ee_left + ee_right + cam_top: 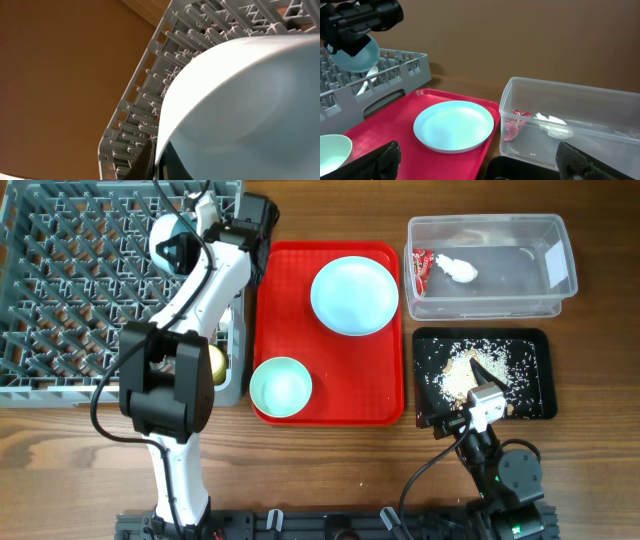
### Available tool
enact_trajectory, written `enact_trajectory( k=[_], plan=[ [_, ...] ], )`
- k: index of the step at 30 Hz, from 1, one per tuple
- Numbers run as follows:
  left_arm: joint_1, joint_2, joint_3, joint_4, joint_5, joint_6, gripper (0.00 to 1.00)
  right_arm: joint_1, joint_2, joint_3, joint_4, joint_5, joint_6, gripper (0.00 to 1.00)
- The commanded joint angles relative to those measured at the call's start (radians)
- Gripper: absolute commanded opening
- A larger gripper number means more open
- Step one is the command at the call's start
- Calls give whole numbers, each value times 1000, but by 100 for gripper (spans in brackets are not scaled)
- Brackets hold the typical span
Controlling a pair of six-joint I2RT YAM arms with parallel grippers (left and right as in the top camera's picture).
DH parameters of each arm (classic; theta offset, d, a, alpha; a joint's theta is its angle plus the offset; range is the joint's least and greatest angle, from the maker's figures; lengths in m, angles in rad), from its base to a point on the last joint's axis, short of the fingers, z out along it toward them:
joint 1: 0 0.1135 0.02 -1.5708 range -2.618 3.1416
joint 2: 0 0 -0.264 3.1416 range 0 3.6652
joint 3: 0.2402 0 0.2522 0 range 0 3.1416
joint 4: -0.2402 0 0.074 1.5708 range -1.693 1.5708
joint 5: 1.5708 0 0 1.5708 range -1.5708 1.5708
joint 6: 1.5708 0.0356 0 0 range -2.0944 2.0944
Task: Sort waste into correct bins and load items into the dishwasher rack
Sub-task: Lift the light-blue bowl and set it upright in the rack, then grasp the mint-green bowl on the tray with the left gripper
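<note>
My left gripper (183,240) is shut on the rim of a light-blue bowl (240,110) and holds it tilted over the grey dishwasher rack (70,290); the bowl also shows in the right wrist view (355,54). On the red tray lie the light-blue plate (354,296) and a second bowl (281,386). The clear tub (545,240) holds the red wrapper (420,270) and white napkin (457,268). Rice crumbs (462,370) lie in the black tray (535,375). My right gripper (485,170) is open and empty at the black tray's near edge. A yellow-green cup (216,363) sits at the rack's right side.
The red serving tray (330,405) lies between the rack and the two bins. White cutlery (367,80) lies in the rack near its right wall. The left arm (170,380) stretches over the rack's right edge. Bare wooden table runs along the front.
</note>
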Motion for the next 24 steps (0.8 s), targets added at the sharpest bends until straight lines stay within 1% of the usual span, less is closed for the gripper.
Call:
enact_trajectory(
  k=[1,8,10,11,14,17,20,22,24],
  plan=[
    [-26,30,-1,-2,17,6,4,-8,-14,-3,5,-19,-14,100],
    [-88,30,-1,-47,74,0,4,-8,-14,-3,5,-19,-14,100],
    [-95,30,-1,-52,92,0,7,-8,-14,-3,5,-19,-14,100],
    [-99,30,-1,-65,97,-3,10,-8,-14,-3,5,-19,-14,100],
    [-107,30,-1,-105,133,-10,27,-8,-14,-3,5,-19,-14,100],
    [-120,30,-1,-140,211,-10,35,-8,-14,-3,5,-19,-14,100],
    [-144,25,-1,-153,224,-10,52,-8,-14,-3,5,-20,-14,100],
    [-171,11,-1,-156,224,-9,61,-8,-14,-3,5,-19,-13,100],
    [-202,-14,0,-161,224,-8,65,-8,-14,-3,5,-19,-14,100]
  ],
)
